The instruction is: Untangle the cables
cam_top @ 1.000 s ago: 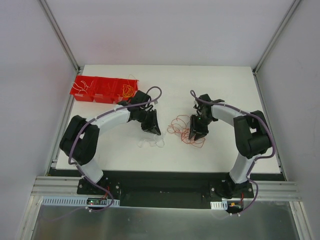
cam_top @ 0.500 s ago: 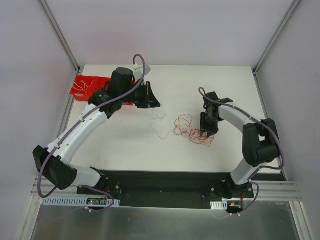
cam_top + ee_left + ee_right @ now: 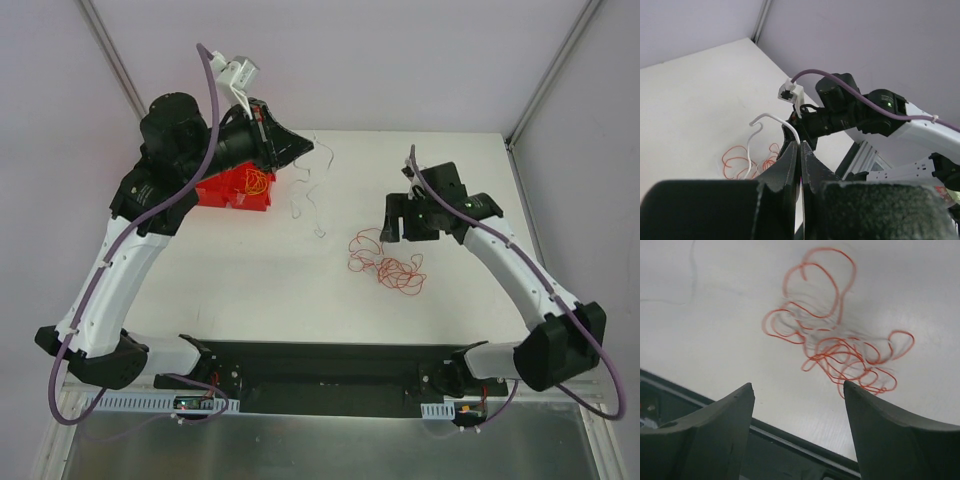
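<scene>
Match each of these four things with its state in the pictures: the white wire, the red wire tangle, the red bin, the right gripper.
Things:
1. white wire
2. red wire tangle
3. red bin
4. right gripper

States:
A. open, empty, above the tangle
B. pinched in the left gripper
C. lying loose on the table
D. has orange wires inside

Pairs: 1-B, 2-C, 3-D, 4-A

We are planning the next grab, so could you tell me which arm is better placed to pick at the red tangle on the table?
Right. The right gripper is open and hovers just beside the red tangle, while the left gripper is raised and shut on a white cable.
</scene>
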Motion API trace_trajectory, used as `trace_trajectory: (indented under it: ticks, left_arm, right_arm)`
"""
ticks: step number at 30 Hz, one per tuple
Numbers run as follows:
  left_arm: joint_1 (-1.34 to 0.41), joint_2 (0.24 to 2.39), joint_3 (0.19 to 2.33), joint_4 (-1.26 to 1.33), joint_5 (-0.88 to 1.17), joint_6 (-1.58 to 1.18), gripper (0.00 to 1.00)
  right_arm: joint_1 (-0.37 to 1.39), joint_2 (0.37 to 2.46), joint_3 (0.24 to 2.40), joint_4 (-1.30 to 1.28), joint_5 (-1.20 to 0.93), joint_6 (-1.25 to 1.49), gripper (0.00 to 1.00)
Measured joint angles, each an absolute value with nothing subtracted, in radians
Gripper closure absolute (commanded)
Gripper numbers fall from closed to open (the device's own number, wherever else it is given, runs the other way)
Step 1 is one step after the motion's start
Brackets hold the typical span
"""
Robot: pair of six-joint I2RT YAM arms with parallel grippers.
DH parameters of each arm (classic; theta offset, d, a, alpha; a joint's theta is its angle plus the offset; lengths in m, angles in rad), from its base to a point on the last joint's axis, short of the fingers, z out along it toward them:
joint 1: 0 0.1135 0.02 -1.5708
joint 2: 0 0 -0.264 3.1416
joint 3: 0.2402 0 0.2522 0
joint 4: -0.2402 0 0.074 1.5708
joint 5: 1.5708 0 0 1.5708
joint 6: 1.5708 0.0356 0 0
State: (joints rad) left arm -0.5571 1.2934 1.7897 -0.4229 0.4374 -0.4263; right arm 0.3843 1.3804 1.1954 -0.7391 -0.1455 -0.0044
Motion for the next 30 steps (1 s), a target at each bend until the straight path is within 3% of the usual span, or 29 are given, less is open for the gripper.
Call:
trace_trajectory:
  ticks: [7, 11, 16, 24, 30]
  left_arm:
    - [-0.557, 1.294, 1.839, -0.384, 0.436, -0.465, 1.0]
    - [-0.557, 1.295, 1.839, -0.379, 0.433, -0.479, 1.0]
    - [-0.557, 1.221, 1.751, -0.37, 0.36, -0.453, 1.0]
    - [-0.557, 1.037, 1.497, -0.398, 0.245, -0.407, 1.0]
    - [-0.555, 1.15, 1.345, -0.457, 0.204, -0.41, 1.0]
  right_arm:
    - [0.499, 1.185, 1.163, -0.377, -0.39, 0.034, 0.19]
    - [0.546, 1.216, 1.159, -0.21, -0.477, 0.11, 0.18]
    - [0.548, 1.274, 1.157, -0.198, -0.487, 0.141, 0.18]
    - [0.521, 1.166, 1.021, -0.203, -0.487, 0.185, 0.18]
    - [0.475, 1.159, 1.013, -0.28, -0.477, 0.196, 0.19]
